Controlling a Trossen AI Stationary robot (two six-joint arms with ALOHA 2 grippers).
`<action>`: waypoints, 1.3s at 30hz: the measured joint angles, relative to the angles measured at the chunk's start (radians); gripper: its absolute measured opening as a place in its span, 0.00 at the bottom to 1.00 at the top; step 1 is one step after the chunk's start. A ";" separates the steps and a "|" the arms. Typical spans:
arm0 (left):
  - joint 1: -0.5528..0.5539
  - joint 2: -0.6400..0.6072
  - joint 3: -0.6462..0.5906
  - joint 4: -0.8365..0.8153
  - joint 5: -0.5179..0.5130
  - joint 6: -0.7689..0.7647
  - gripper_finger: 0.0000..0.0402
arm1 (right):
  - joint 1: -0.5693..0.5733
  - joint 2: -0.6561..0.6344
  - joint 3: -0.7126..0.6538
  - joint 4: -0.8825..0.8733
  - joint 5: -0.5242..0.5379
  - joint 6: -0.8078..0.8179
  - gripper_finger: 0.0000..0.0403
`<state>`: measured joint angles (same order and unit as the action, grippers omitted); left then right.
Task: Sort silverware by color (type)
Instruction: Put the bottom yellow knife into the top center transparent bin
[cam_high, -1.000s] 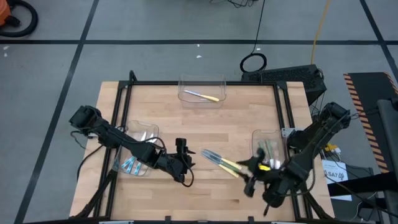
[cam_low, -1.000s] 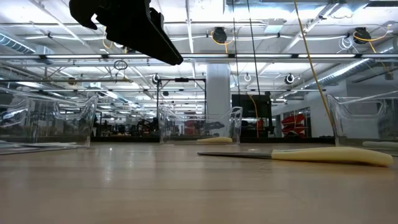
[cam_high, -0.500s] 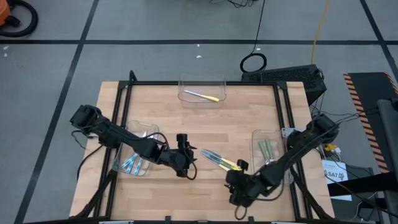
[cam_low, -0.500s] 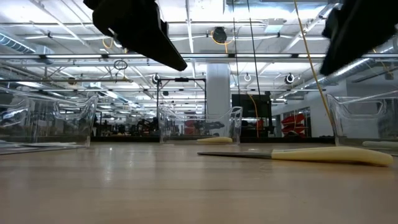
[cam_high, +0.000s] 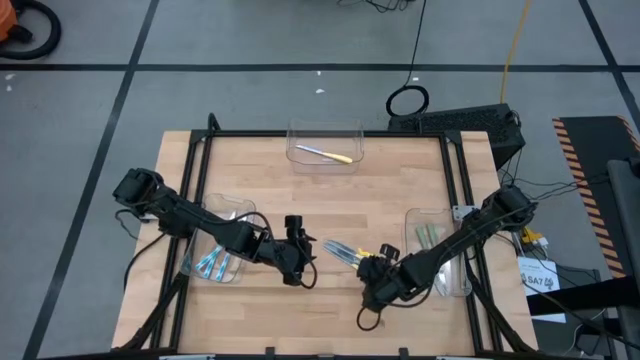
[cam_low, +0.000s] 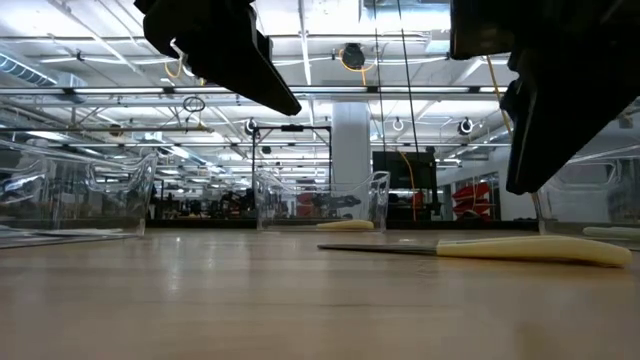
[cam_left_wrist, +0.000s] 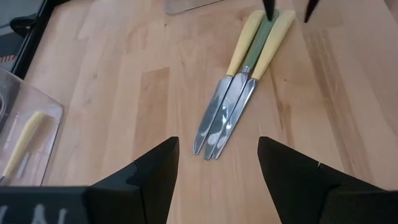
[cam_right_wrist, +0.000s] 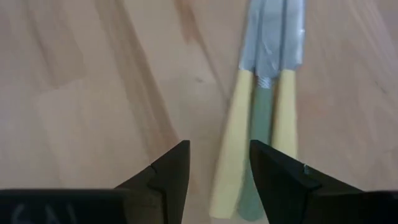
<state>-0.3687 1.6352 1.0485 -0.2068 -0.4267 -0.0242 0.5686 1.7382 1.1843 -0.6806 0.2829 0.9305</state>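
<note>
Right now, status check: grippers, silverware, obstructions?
Left gripper open, empty, facing three knives mid-table. Right gripper open, empty, above their handles. Two yellow flank one green, touching. No obstruction seen.

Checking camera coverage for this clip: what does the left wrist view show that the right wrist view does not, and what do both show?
Only the left wrist view shows the whole length of the three knives, blade tips included, plus a clear bin holding a yellow-handled utensil, and the open left gripper.

Both wrist views show the open right gripper, close above the handle ends.

Both show the same bundle on the wooden table: two yellow handles flanking a green handle, lying side by side.
</note>
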 joint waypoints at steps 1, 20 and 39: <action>0.000 0.000 0.000 0.000 0.000 0.000 0.57 | 0.000 0.000 0.000 -0.014 0.000 0.000 0.40; -0.017 0.006 0.000 -0.001 0.003 -0.035 0.57 | 0.020 0.125 0.000 -0.034 -0.032 -0.031 0.33; -0.019 0.007 -0.001 -0.005 0.005 -0.031 0.57 | 0.026 0.198 0.011 -0.025 0.007 0.040 0.18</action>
<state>-0.3874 1.6424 1.0477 -0.2119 -0.4213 -0.0551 0.5948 1.9363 1.1953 -0.7054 0.2896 0.9700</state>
